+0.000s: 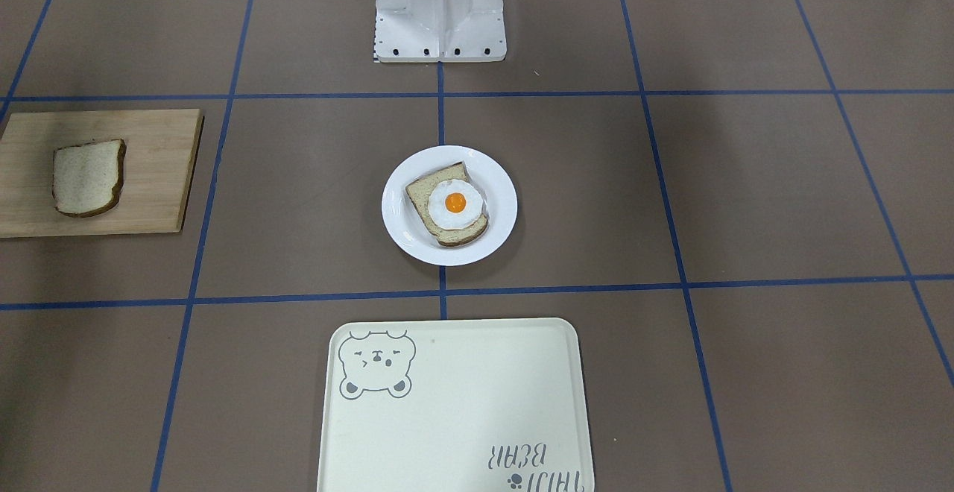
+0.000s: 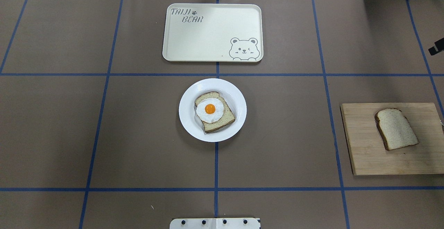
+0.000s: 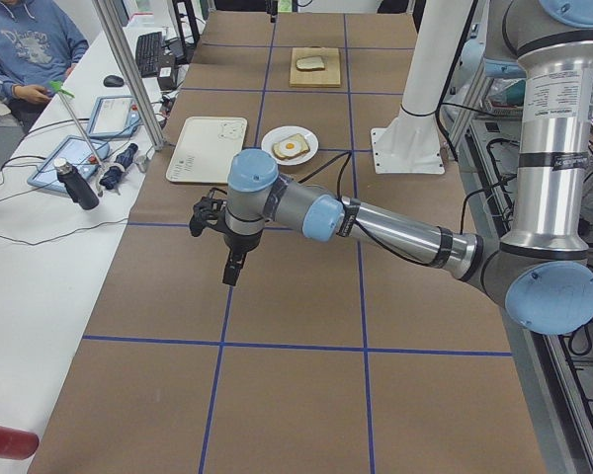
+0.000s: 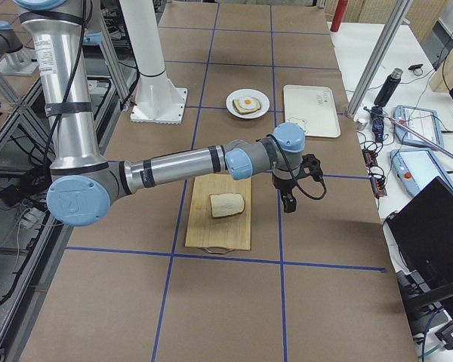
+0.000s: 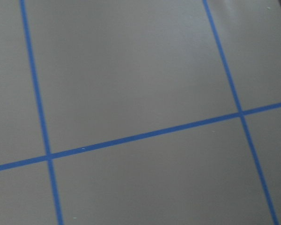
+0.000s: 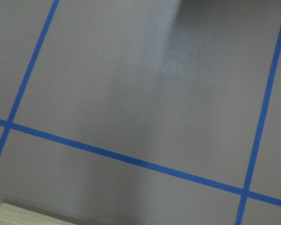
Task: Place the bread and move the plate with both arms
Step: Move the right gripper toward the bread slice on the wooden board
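Front view: the bread (image 1: 88, 177) lies flat on a wooden board (image 1: 156, 179) at left. The plate (image 1: 501, 179), at centre, holds an egg-topped slice (image 1: 447, 209).

Left-side view: the left gripper (image 3: 233, 269) hangs over the table (image 3: 306, 326); I cannot tell its opening.

Right-side view: the right gripper (image 4: 290, 200) hangs just right of the board, its opening equally unclear.

The bread is probably light and soft, so pinch its crust edges gently.

A brown table covering (image 2: 277, 135) crossed by blue tape lines (image 2: 156, 189) fills the scene under even light. A white side bench (image 3: 10, 296) carries tablets (image 3: 114, 114), a keyboard (image 3: 150, 51) and a dark bottle (image 3: 79, 186), beside an aluminium frame post (image 3: 131, 69).
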`<state>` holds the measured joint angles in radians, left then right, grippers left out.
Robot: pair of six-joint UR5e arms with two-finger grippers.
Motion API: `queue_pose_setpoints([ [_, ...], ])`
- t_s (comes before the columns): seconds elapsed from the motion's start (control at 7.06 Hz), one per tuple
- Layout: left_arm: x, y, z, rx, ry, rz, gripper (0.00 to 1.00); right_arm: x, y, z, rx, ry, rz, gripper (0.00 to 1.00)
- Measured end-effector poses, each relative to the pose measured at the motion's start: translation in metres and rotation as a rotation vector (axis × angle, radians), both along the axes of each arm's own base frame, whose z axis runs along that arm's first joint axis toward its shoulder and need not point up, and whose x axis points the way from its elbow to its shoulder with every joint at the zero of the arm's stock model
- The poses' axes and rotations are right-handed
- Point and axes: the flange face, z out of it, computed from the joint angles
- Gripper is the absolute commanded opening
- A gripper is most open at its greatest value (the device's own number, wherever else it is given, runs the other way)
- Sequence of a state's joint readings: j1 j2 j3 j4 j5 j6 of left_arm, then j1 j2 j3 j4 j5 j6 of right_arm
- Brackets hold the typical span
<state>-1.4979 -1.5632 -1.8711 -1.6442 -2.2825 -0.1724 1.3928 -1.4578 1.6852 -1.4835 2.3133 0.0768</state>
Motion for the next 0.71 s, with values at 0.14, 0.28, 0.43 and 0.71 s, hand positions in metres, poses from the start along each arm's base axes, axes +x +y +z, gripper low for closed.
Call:
queue_pose_setpoints([
  [0.14,0.002,0.002,0.002,-0.032,0.023,0.009,0.98,0.008,0.003,0.002,-0.012,0.004,-0.016,1.0],
  [0.28,0.005,0.008,0.003,-0.066,0.067,0.025,0.98,0.014,0.007,-0.004,-0.011,-0.006,-0.022,1.0],
  [0.43,0.006,0.014,0.006,-0.09,0.094,0.033,0.98,0.016,0.01,-0.008,-0.008,-0.018,-0.025,1.0],
  [0.71,0.009,0.023,0.014,-0.145,0.133,0.026,0.98,0.015,0.019,-0.004,-0.023,-0.052,-0.038,1.0],
])
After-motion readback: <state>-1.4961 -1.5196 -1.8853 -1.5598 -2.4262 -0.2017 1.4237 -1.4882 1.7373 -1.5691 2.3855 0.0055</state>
